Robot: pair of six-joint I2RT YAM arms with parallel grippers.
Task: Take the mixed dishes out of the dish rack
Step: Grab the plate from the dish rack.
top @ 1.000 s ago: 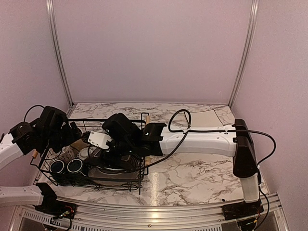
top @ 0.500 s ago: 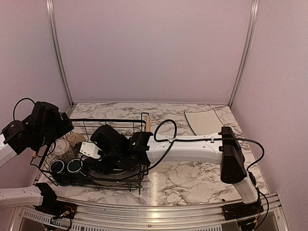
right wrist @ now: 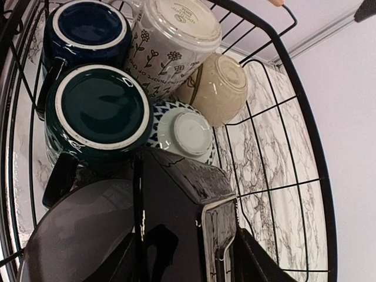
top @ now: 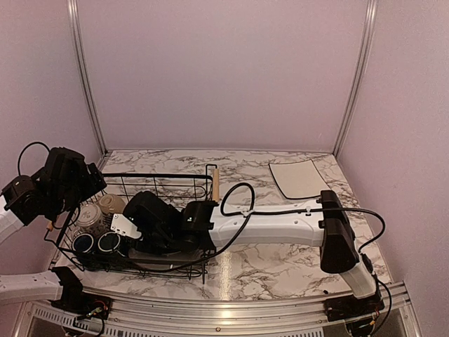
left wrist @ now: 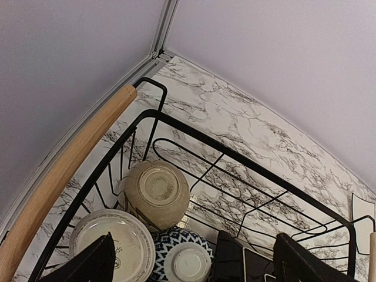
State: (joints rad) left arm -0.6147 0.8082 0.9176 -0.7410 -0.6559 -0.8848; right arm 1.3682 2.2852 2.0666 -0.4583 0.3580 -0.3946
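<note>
The black wire dish rack [top: 172,177] stands at the left, with a wooden handle [left wrist: 64,176] on its short side. Among the mixed dishes in it are an upturned tan bowl [left wrist: 155,194], a white floral mug [right wrist: 176,35], a blue patterned bowl [right wrist: 182,132], a dark-blue mug [right wrist: 88,29] and a dark teal mug [right wrist: 100,111]. A glossy black square dish [right wrist: 176,205] leans beside a grey round plate [right wrist: 64,235]. My right gripper [right wrist: 182,258] straddles the black dish; contact is unclear. My left gripper [left wrist: 194,264] hangs open above the mugs, holding nothing.
A square cream plate [top: 298,177] lies on the marble table [top: 280,253] at the back right. Purple walls close in on three sides. My right arm [top: 280,225] stretches across the table's middle into the rack.
My right arm has pushed further left and down into the rack, and its jaws have narrowed around the black dish. My left gripper drew back to the left, then held still.
</note>
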